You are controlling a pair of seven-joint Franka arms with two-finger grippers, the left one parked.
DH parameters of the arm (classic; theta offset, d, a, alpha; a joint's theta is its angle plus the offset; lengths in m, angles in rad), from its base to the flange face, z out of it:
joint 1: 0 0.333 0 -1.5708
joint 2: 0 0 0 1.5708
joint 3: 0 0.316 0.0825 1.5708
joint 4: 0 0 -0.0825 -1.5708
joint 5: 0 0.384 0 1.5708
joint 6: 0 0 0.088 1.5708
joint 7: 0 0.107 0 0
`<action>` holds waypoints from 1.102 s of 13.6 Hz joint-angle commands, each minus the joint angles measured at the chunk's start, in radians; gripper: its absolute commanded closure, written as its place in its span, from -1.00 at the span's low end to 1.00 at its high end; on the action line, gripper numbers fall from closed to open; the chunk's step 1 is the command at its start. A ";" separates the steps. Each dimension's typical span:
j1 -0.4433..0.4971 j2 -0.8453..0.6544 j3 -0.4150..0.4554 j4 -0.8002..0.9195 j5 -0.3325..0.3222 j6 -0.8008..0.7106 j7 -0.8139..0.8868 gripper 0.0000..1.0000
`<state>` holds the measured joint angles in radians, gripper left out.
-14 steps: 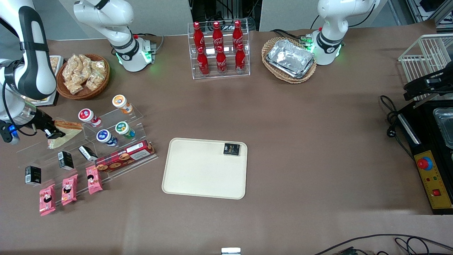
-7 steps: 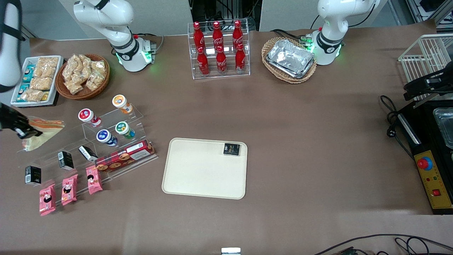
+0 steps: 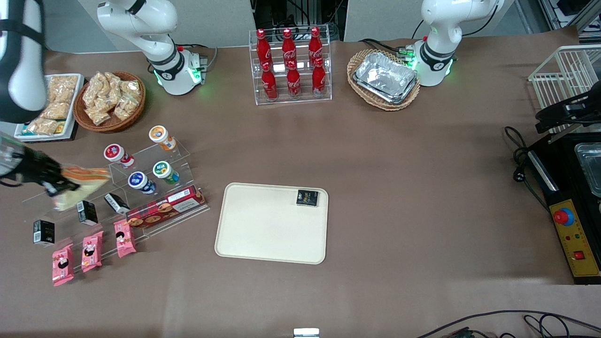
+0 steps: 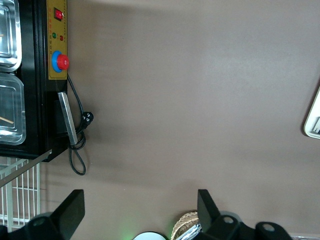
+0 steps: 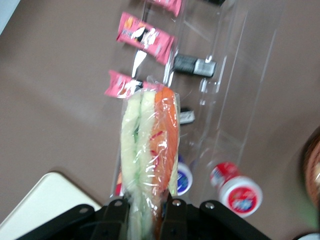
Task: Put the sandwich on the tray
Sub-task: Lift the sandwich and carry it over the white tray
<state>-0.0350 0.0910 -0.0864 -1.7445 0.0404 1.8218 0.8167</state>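
Observation:
My right gripper (image 3: 55, 182) is shut on the sandwich (image 3: 80, 183), a plastic-wrapped wedge with pale bread and an orange layer, held in the air over the clear acrylic snack stand (image 3: 155, 162) at the working arm's end of the table. The wrist view shows the sandwich (image 5: 150, 145) pinched between both fingers of the gripper (image 5: 146, 209). The cream-beige tray (image 3: 263, 230) lies flat mid-table, well away toward the parked arm's end, and its corner (image 5: 40, 200) shows in the wrist view. A small black packet (image 3: 307, 197) lies on the tray.
Yogurt cups (image 3: 141, 180), black boxes (image 3: 87, 211), a red cookie box (image 3: 164, 210) and pink packets (image 3: 89, 244) sit on and by the stand. Farther from the camera are a wicker snack basket (image 3: 110, 100), a white snack tray (image 3: 47, 108), a cola rack (image 3: 291, 65) and foil trays (image 3: 385, 77).
The gripper with the sandwich swung toward the table's edge half a second ago, then came back toward the stand and the tray. Its hold on the sandwich is new.

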 commanded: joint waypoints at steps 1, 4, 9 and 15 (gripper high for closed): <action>0.043 0.041 0.072 0.040 0.009 -0.016 0.236 0.78; 0.070 0.087 0.163 0.054 0.007 0.004 0.453 0.78; 0.213 0.179 0.212 0.063 -0.005 0.131 0.810 0.77; 0.418 0.331 0.211 0.111 -0.065 0.295 1.181 0.77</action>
<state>0.3197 0.3347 0.1272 -1.7087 0.0267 2.0862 1.8537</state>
